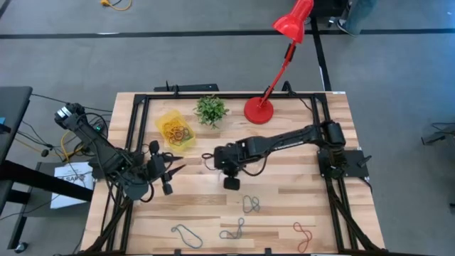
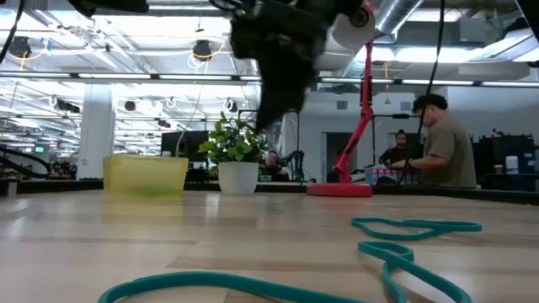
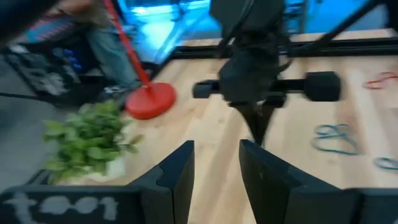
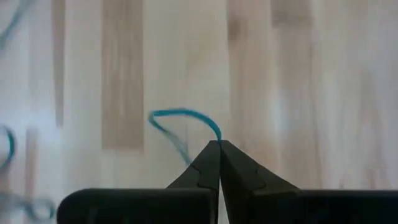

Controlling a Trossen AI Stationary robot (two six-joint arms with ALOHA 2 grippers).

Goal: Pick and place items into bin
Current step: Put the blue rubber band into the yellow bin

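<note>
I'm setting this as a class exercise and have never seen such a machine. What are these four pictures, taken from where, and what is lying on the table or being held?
Two dark robot arms work at a wooden table. One picture looks down from above, one looks level across the tabletop, and two come from cameras on the arms' wrists. The right gripper is shut on a blue rubber band above the table's middle. The left gripper waits, open, at the left. A yellow bin holds some bands; more loose bands lie near the front. A potted plant and a red lamp stand behind.

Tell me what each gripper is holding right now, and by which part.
The right gripper is shut on a blue band, pinching one end of its loop at the fingertips. The left gripper is open and holds nothing.
</note>
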